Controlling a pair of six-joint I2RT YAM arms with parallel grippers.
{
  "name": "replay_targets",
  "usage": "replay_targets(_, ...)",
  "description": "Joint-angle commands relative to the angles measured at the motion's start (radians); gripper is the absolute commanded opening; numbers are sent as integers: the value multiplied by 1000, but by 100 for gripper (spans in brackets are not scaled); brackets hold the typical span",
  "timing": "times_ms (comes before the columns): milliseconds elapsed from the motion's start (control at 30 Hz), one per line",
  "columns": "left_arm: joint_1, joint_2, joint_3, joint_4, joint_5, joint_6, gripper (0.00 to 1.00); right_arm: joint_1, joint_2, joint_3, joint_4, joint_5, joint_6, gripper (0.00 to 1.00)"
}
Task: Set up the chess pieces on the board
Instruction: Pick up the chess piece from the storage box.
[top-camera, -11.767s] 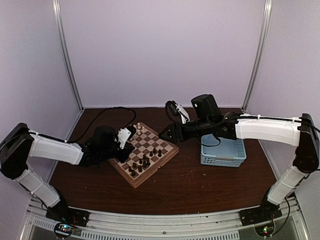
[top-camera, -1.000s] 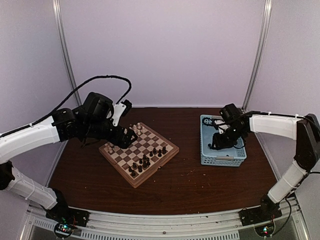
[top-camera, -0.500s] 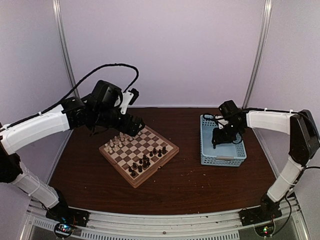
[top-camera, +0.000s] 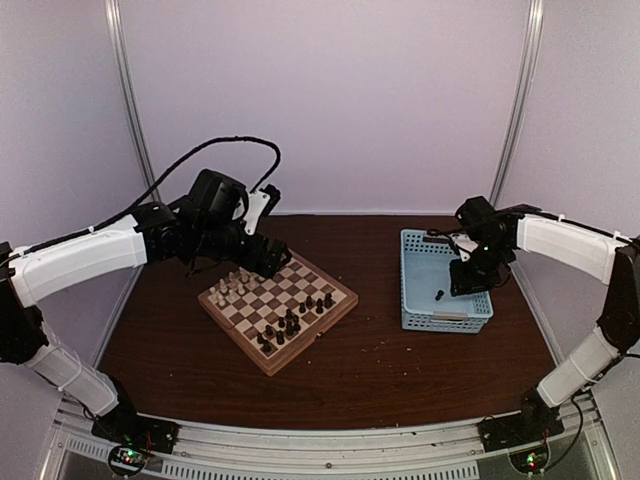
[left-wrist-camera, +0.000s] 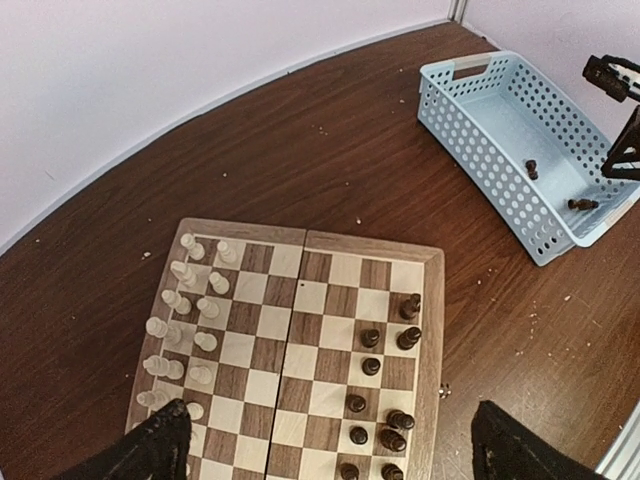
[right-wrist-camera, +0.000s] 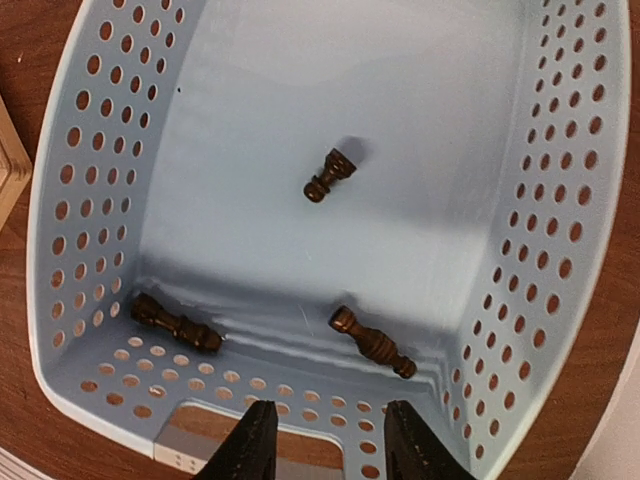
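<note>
At the worktop (top-camera: 400, 370) middle the checkered wooden board (left-wrist-camera: 300, 355) carries ranked cream chess pieces (left-wrist-camera: 205, 308) and crowded dark pieces (left-wrist-camera: 371, 339); the left gripper (left-wrist-camera: 340, 455) hangs wide, empty. Toward the right edge, three turned stray chessmen (right-wrist-camera: 327, 175) lie in the slick perforated basket (right-wrist-camera: 80, 200); the half-spread, empty right gripper (right-wrist-camera: 325, 435) may nudge one rolling.

The dark brown wooden surface (top-camera: 400, 370) carried two things. The board (top-camera: 310, 333) lay flat left of centre, turned so that one corner pointed toward the near edge. The light blue perforated basket (top-camera: 445, 323) sat on the right side, well apart from the board, its long side running front to back. Bare wood showed between them, dotted with small pale specks. Behind both, the surface ran on to the back wall.
</note>
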Motion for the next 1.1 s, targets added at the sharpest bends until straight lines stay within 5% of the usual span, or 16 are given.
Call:
replay_targets(0, 5, -12, 74, 10, 58, -6, 98, -9, -36, -4, -104, 48, -48, 40)
replay_targets(533, 5, -91, 69, -129, 142, 40, 98, -9, 261, 96, -162, 176, -214, 46)
replay_targets(1067, 5, -32, 131, -136, 105, 64, 98, -9, 383, 163, -73, 42, -186, 38)
